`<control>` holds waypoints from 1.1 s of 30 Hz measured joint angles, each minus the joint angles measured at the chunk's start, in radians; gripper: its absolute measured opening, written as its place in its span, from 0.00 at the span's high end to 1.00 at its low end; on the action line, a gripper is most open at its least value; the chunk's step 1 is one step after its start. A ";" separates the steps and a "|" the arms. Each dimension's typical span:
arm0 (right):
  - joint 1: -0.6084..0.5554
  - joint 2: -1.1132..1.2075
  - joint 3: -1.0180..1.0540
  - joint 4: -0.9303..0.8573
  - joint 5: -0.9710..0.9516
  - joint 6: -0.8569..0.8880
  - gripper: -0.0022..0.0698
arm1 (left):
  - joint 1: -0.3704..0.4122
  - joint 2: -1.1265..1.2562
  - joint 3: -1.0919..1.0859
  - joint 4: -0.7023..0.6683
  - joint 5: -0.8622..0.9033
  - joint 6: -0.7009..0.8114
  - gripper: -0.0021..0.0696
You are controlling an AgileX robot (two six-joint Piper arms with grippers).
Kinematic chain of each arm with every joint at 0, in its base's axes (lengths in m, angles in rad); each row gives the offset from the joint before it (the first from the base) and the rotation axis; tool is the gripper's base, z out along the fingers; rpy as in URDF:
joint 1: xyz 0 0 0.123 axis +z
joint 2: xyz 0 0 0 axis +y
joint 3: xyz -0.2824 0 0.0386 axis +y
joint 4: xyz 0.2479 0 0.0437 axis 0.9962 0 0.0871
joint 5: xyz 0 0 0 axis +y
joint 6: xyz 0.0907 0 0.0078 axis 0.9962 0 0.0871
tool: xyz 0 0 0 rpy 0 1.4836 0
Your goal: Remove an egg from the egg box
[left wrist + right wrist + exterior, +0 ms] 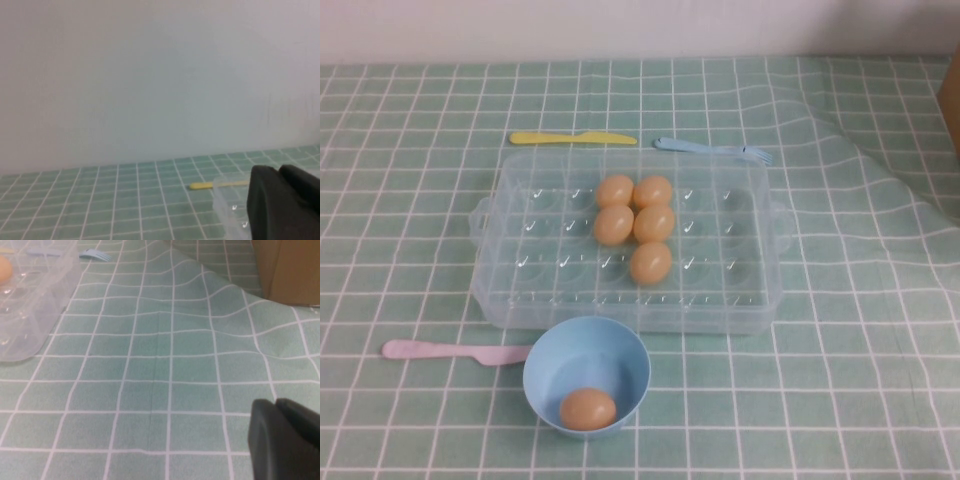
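The clear plastic egg box [510, 290] lies in the middle of the table and holds several orange-tan eggs, the nearest one [650, 263] in a centre cup. One more egg [588, 409] lies in the light-blue bowl [620, 355] in front of the box. Neither arm shows in the high view. My left gripper [277, 170] is shut and empty, high above the table, with the box [227, 200] only at the edge of its view. My right gripper [275, 402] is shut and empty over bare cloth, well away from the box [35, 300], where one egg [4, 269] shows.
A yellow knife [570, 138] and a blue fork [715, 149] lie behind the box, and a pink knife [450, 351] lies at the front left. The green checked cloth wrinkles at the right [880, 170]. A brown box [290, 270] stands at the far right.
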 joint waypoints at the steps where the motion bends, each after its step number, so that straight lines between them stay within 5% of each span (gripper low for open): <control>1: 0.000 0.000 0.000 0.000 0.000 0.000 0.99 | 0.017 -0.012 0.000 0.000 0.024 -0.001 0.98; 17: 0.000 0.000 0.000 0.000 0.000 0.000 0.99 | 0.086 -0.043 0.001 0.044 0.529 0.034 0.98; 33: 0.000 0.000 0.000 0.000 0.000 0.000 0.99 | 0.086 -0.043 0.002 0.053 0.557 0.034 0.98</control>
